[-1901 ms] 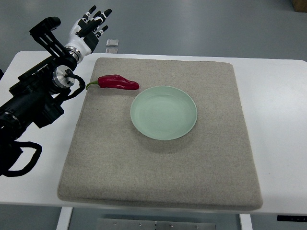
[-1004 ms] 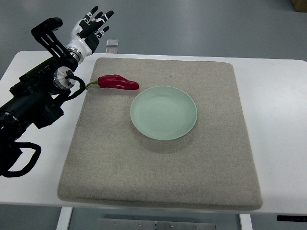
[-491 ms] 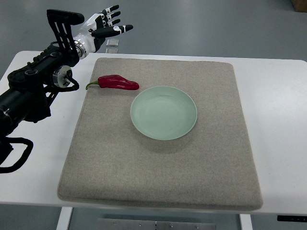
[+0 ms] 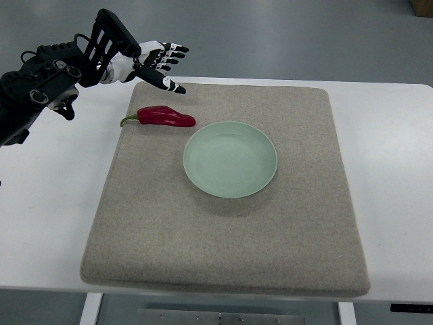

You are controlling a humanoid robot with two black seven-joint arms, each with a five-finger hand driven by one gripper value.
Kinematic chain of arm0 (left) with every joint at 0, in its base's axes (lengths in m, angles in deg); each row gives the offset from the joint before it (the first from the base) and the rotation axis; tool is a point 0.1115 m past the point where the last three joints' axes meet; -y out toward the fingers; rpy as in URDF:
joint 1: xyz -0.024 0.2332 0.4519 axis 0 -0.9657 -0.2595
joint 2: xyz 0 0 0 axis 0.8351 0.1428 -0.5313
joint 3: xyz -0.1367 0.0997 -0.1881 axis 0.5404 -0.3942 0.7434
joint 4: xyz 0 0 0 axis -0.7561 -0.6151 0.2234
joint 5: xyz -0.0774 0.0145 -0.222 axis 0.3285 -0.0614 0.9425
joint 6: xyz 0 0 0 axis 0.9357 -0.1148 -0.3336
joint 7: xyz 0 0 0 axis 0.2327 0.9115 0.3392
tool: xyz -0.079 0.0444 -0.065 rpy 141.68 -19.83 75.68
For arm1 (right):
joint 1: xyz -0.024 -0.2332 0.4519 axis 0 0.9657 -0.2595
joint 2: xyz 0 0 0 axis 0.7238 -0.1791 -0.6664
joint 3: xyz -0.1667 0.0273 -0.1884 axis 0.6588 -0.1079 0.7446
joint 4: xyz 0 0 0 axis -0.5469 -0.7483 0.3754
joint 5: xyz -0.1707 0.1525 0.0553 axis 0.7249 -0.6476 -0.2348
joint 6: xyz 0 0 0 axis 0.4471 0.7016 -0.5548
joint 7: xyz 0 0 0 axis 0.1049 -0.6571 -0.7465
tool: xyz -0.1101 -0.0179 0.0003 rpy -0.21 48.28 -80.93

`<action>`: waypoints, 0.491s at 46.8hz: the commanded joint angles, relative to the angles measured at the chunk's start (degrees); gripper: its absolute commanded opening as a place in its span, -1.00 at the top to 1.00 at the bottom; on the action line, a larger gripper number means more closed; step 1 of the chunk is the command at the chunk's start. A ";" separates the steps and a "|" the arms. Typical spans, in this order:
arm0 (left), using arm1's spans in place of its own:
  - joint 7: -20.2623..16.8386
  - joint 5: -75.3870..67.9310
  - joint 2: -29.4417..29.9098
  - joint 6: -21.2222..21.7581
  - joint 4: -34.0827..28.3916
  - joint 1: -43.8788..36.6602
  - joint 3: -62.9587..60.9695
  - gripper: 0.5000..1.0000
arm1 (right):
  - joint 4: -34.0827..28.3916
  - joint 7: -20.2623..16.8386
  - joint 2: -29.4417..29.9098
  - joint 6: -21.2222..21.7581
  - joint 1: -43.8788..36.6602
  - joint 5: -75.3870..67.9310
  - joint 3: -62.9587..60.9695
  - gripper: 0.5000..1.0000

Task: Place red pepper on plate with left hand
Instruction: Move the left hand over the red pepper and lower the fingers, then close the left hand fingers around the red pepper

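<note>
Top view: the red pepper (image 4: 166, 117) lies on its side on the grey mat (image 4: 223, 244), just beside the upper-left rim of the pale green plate (image 4: 230, 159) but not touching it. Its green stem points away from the plate, toward the mat's left edge; its tapered tip points toward the plate.

The left hand (image 4: 154, 62) hovers beyond the pepper, on the side away from the plate, above the mat's far edge. Its fingers (image 4: 172, 87) are spread wide and hold nothing. The right hand is not in sight. The mat rests on a white desk (image 4: 54, 196).

The pepper looks light, so weight should be no trouble. Its skin is smooth and glossy, so it will likely be slippery under hard fingertips. The body is probably firm but hollow, giving a little under pressure, and a hard squeeze could bruise or crease it. The thick middle of the body, close to the stem end, seems the best place to grip, with fingers closing across the width. The stem looks too thin to hold safely, and the narrow tip would likely slide out.
</note>
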 commanded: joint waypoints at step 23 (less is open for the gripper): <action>-5.98 -28.36 6.21 0.23 11.96 2.61 -5.75 -0.92 | 0.00 0.00 0.00 0.00 -0.01 0.00 0.00 -0.72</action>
